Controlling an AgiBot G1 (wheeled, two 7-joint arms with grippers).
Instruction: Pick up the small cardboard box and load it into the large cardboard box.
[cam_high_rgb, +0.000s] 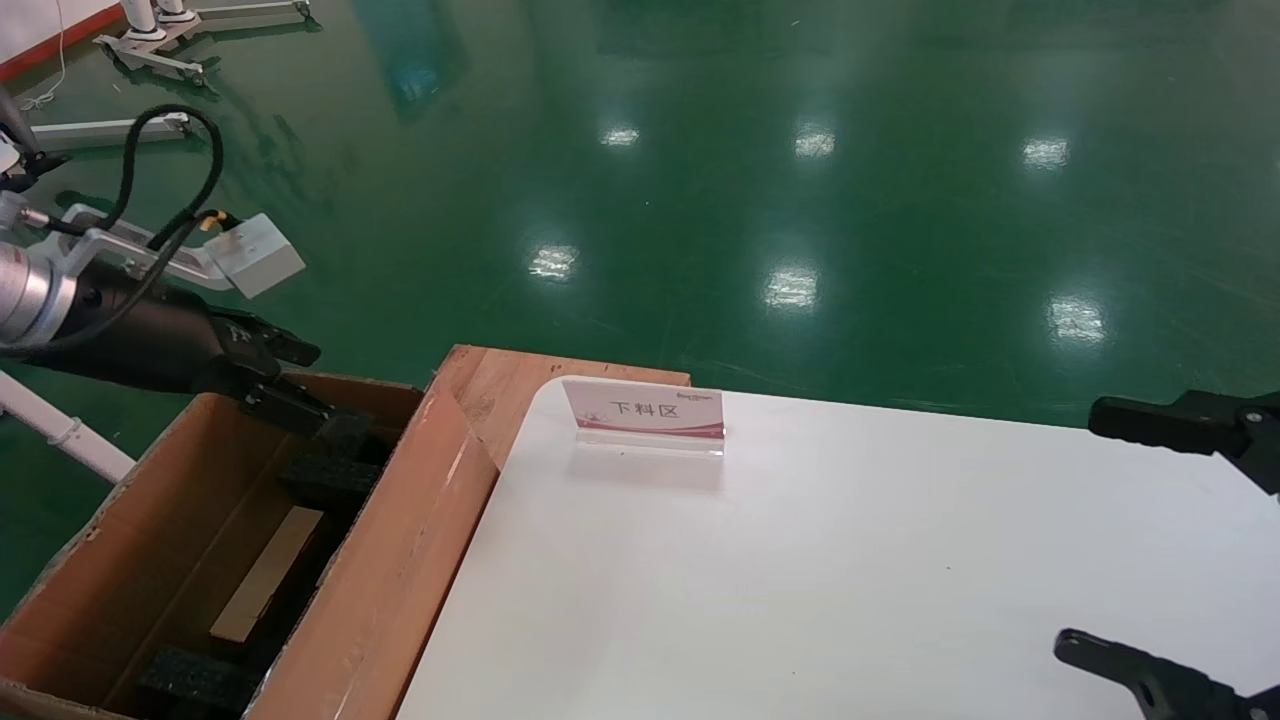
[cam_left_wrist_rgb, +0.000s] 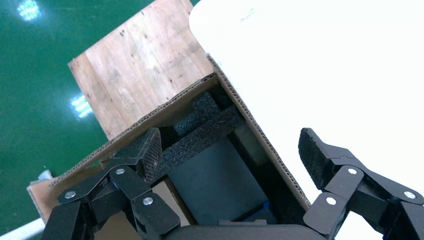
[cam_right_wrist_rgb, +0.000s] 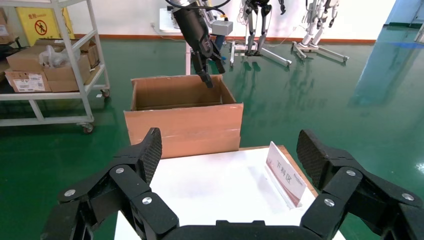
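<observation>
Two grippers are showing, and neither is holding anything. The left gripper (cam_high_rgb: 285, 385) is hanging over the far end of the large cardboard box (cam_high_rgb: 120, 560), its fingers (cam_left_wrist_rgb: 150, 150) spread wide with nothing between them, poised just above the black foam blocks (cam_high_rgb: 335, 465) packed inside. In the left wrist view the foam (cam_left_wrist_rgb: 210, 132) is running across the carton's inside, and below it something dark and flat is lying, with a tan strip showing beside it in the head view (cam_high_rgb: 265, 575); this is probably the small cardboard box with its tape, though I cannot be sure. The right gripper (cam_high_rgb: 1190, 540) is waiting at the right edge of the white table (cam_high_rgb: 850, 580), its fingers likewise wide apart and empty. A small sign (cam_high_rgb: 645, 412) is standing on the table near the far edge, and a wooden board (cam_high_rgb: 510, 385) is lying under the table corner beside the carton.

Judging by this, the loading step is looking finished or nearly so, with the left gripper in the releasing stage. The next move is calling for lifting that arm straight up, clearing the tall flaps and the foam without catching on either.
</observation>
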